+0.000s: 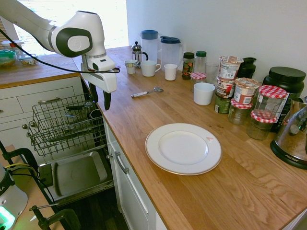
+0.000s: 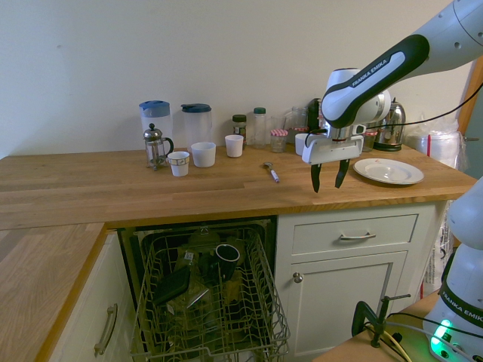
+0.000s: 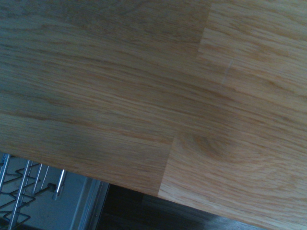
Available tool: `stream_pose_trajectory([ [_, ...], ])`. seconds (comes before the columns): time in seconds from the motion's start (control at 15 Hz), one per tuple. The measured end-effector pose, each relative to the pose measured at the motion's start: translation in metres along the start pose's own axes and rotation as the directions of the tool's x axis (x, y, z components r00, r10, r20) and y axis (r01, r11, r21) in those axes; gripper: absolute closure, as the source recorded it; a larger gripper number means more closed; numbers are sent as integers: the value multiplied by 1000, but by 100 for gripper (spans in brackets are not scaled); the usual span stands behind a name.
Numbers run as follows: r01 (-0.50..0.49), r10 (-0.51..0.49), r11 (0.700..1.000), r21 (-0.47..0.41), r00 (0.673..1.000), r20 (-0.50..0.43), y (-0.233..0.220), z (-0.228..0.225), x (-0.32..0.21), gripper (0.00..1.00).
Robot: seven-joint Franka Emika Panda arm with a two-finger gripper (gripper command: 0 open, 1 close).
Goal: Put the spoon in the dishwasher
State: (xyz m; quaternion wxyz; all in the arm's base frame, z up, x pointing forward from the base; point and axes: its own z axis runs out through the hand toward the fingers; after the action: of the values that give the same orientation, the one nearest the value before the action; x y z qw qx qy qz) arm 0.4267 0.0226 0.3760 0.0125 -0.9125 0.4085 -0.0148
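gripper [image 2: 330,176] being held wide open, empty, above worktop [image 1: 192,191] edge | spoon [image 1: 147,92] being left lying on worktop, well apart | dishwasher [image 2: 207,302] rack being kept pulled out

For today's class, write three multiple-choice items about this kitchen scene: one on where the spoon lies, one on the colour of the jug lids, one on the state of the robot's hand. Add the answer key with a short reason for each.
1. Where does the spoon lie?
A. In the dishwasher rack
B. On the wooden counter
C. On the white plate

2. What colour are the lids of the two jugs by the wall?
A. Blue
B. Red
C. Yellow

3. What state is the hand in?
A. Shut on the spoon
B. Shut on a mug
C. Open and empty

Key:
1 B: the spoon rests on the counter between the mugs and the plate, outside the dishwasher.
2 A: both lids are blue.
3 C: its fingers stand apart above the counter edge, with nothing between them.
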Motion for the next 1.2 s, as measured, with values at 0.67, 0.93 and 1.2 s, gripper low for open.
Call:
stream_pose_trajectory([
  [0.67,-161,165,986,51,983,-82,-101,-16,53,0],
  [0.93,-262,272,961,81,953,-134,-149,-8,96,0],
  [1.2,-311,321,946,89,937,-140,-189,6,142,0],
])
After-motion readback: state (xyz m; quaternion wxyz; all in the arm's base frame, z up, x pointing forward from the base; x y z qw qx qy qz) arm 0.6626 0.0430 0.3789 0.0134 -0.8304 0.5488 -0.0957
